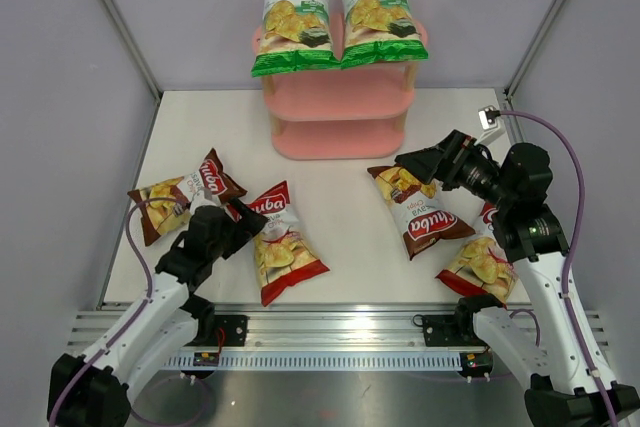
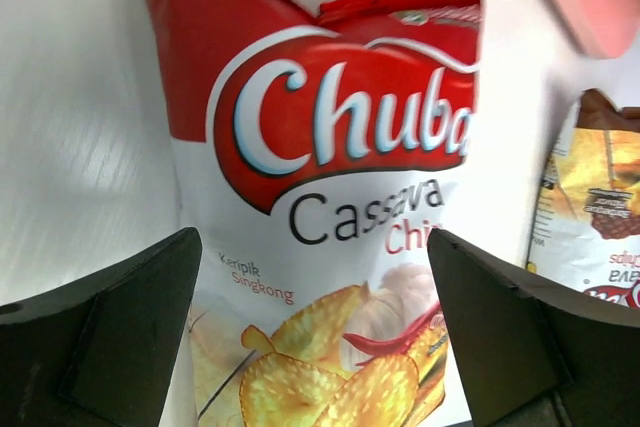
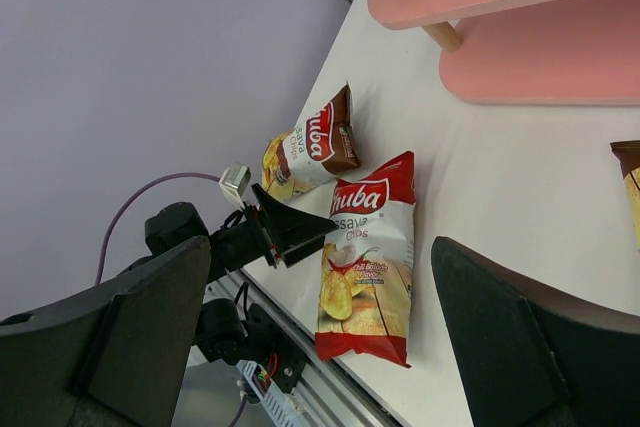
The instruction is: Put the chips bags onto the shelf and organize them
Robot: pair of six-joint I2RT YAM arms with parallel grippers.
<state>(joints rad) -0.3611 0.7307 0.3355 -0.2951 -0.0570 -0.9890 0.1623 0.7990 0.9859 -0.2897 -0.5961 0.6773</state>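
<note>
Two green chips bags (image 1: 297,22) (image 1: 380,17) lie side by side on the top board of the pink shelf (image 1: 340,112). A red bag (image 1: 280,242) and a dark brown bag (image 1: 180,197) lie on the table at the left. Another brown bag (image 1: 420,209) and another red bag (image 1: 485,262) lie at the right. My left gripper (image 1: 245,217) is open and hovers low over the left red bag (image 2: 330,147), its fingers (image 2: 110,337) on either side of it. My right gripper (image 1: 415,162) is open and empty, raised above the right brown bag.
The shelf's two lower boards (image 3: 540,57) carry nothing I can see. The right wrist view shows the left red bag (image 3: 365,267), the left brown bag (image 3: 310,142) and the left gripper (image 3: 295,230). The table's near edge has a metal rail (image 1: 330,332). Grey walls enclose the table.
</note>
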